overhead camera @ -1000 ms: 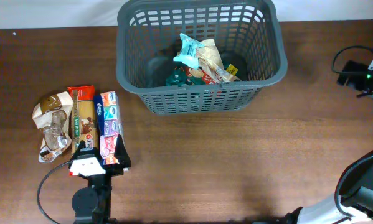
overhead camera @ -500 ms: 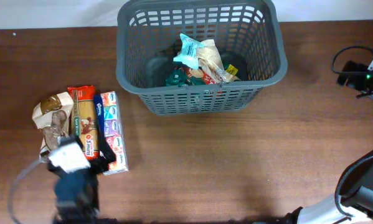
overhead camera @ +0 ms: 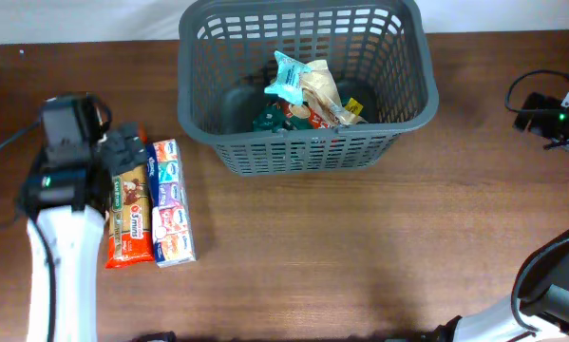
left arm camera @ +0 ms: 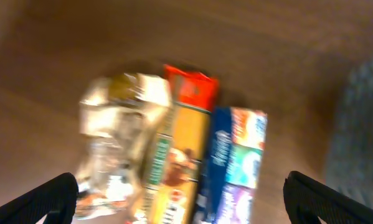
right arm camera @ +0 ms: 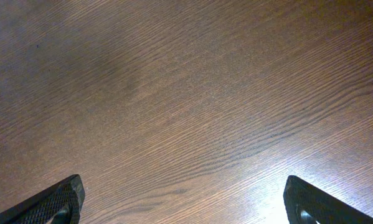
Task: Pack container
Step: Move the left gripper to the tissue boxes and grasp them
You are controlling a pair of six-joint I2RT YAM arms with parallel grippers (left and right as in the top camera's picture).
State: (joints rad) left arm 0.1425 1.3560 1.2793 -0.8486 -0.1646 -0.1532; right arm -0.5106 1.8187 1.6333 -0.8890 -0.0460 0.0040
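Your container (overhead camera: 303, 152) sits at the upper centre of the overhead frame, with a few packets (overhead camera: 308, 90) already inside. Down to its left, the left gripper (left arm camera: 186, 198) has swung up from the bottom edge within the last second. It now hangs over the loose row of crinkled bag (left arm camera: 114, 143), pasta packet (overhead camera: 132, 214) and blue box (overhead camera: 170, 209), fingers spread wide and holding nothing. You're probably lining up the next pick. The right gripper (right arm camera: 186, 199), also spread and empty, hangs over the tabletop (overhead camera: 360, 247).

Left gripper (left arm camera: 180, 194), right gripper (right arm camera: 183, 198): both agape
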